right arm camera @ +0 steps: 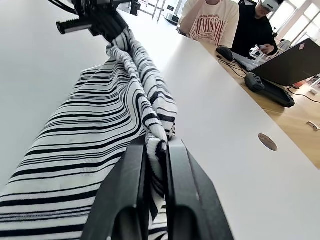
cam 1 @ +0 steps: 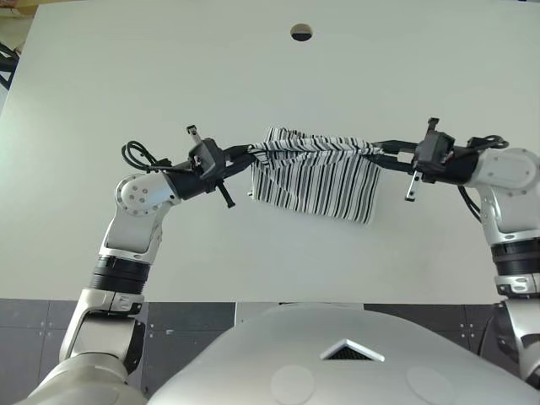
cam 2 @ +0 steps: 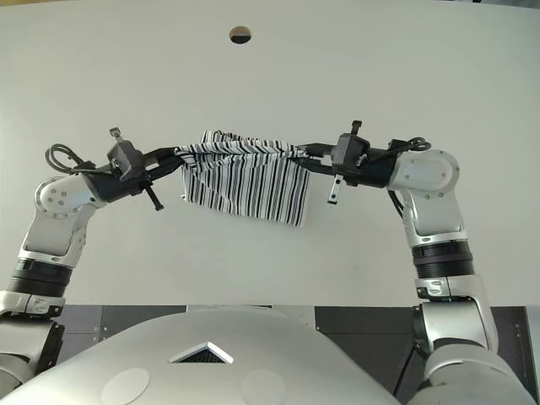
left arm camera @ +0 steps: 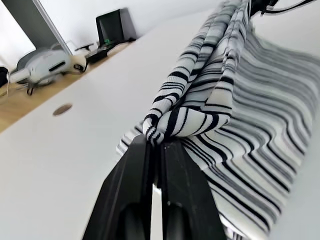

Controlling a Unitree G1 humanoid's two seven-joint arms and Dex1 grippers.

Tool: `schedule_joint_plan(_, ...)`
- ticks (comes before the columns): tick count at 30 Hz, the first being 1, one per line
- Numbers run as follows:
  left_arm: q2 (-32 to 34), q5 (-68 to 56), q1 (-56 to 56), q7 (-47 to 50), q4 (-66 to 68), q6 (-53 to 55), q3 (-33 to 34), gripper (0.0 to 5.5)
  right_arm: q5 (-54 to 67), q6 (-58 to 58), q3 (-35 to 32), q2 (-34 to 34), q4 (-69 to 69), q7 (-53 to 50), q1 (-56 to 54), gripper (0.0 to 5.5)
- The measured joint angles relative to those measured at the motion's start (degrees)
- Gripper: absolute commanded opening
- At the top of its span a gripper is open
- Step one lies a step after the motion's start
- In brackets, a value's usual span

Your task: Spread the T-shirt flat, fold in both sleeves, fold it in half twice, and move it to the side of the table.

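T-shirt (cam 1: 316, 177) hangs stretched between both raised arms, left gripper (cam 1: 251, 152) and right gripper (cam 1: 377, 148) each pinching a top corner over the white table (cam 1: 126, 67).

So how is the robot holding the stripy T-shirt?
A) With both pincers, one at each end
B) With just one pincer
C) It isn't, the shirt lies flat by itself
A: the left pincer and the right pincer each pinch one end of the T-shirt, stretched between them.
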Motion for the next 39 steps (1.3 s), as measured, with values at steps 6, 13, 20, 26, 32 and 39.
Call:
schedule_joint_plan(6,-2.74,3.32,-2.44,0.0,6.86,-1.87,-0.02,0.1,-5.17,-5.02,1.01,2.44,9.81,-1.59,-3.06,0.21)
schedule_joint_plan(13,-5.56,4.51,-4.67,0.0,8.83,-2.39,0.06,0.1,-7.87,-8.56,1.06,4.68,19.33,-4.21,-5.74,0.21)
schedule_joint_plan(20,-6.56,4.49,-5.87,-0.09,7.69,-2.12,0.51,0.1,-7.75,-9.59,0.96,4.97,20.54,-4.34,-5.94,0.21)
schedule_joint_plan(26,-7.94,5.74,-7.93,-0.1,9.0,-2.12,0.07,0.1,-6.54,-9.28,-0.11,4.37,18.2,-3.3,-4.93,0.21)
schedule_joint_plan(32,-9.5,8.34,-11.9,-0.13,18.63,-3.59,-0.31,0.82,-6.6,-8.25,-0.75,3.96,17.79,-3.69,-4.59,1.19)
schedule_joint_plan(39,-11.06,9.97,-15.44,1.93,28.06,-5.48,0.94,1.35,-11.1,-6.64,-1.1,5.41,24.72,-13.38,-6.9,1.83)
